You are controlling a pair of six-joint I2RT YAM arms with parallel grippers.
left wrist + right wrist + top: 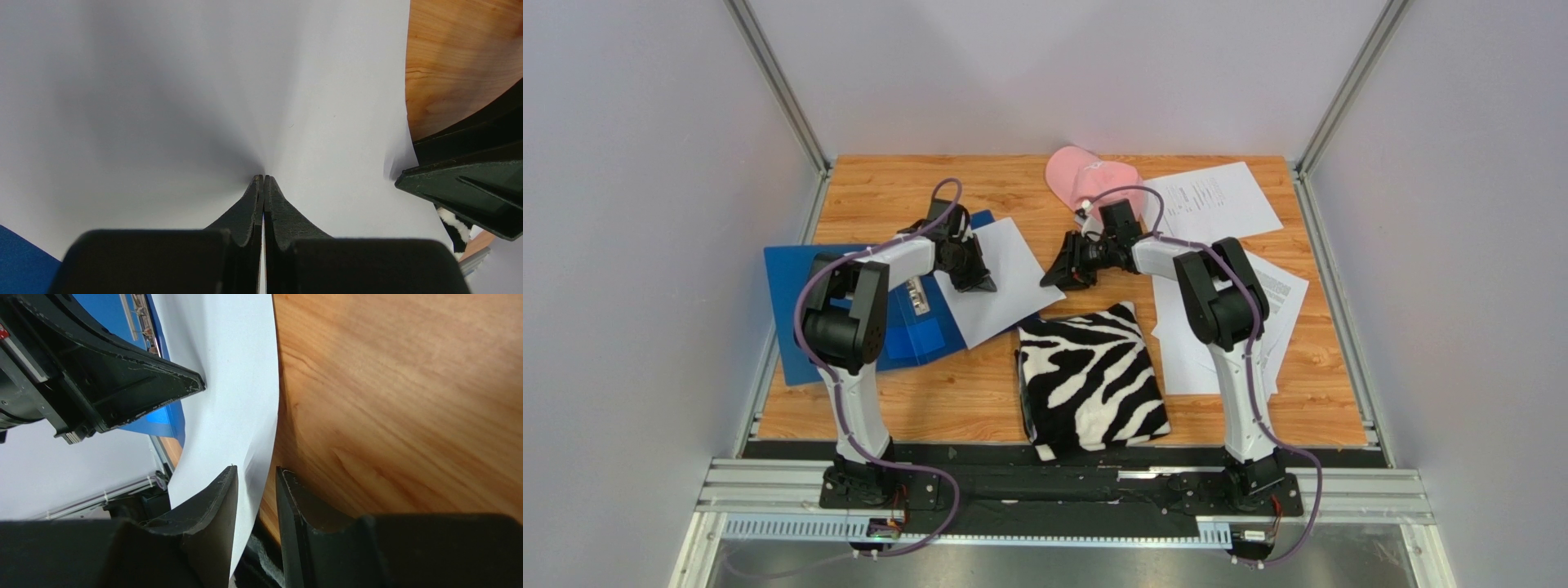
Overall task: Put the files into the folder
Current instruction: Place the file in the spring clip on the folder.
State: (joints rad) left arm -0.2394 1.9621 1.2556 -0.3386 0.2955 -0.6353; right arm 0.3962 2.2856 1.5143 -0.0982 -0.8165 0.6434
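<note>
The blue folder [811, 300] lies open at the left, with its metal clip [140, 323] showing. One white sheet [1008, 288] lies half on the folder and half on the table. My left gripper [972, 279] stands on this sheet, its jaws shut at a pucker in the paper [264, 179]. My right gripper [1063, 272] is open at the sheet's right edge, and the paper's edge [248, 416] runs between its fingers [256, 470] without being pinched. More printed sheets [1210, 202] lie at the right.
A zebra-striped folded cloth [1091, 380] lies at the front middle, just below both grippers. A pink object [1081, 175] sits at the back middle. Further sheets [1216, 331] lie under the right arm. Metal frame rails border the wooden table [891, 196].
</note>
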